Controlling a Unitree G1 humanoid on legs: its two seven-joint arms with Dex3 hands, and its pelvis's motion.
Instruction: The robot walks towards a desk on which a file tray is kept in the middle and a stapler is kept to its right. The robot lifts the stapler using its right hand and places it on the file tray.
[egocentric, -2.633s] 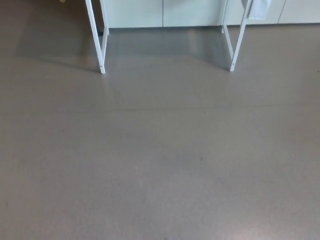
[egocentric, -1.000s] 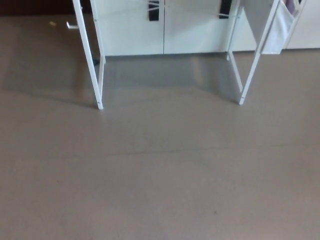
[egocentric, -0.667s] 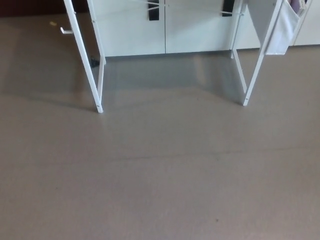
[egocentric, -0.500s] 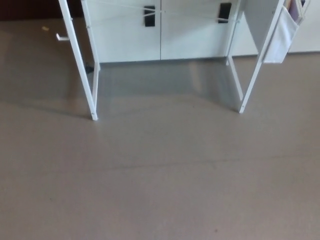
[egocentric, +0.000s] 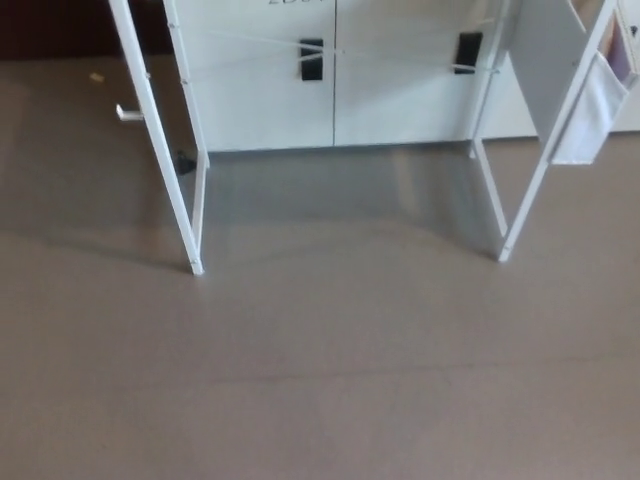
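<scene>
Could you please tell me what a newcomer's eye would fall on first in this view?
The white desk legs stand out first, slanting down to the grey-brown floor in the upper half of the view. Behind them sits a white cabinet with two black handles, and a pale pouch hangs at the upper right.

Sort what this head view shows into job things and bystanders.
Job: white desk legs; the stapler, file tray and both hands are out of view.
Bystanders: cabinet doors, black handles, hanging pouch, small yellowish object on the floor.
</scene>
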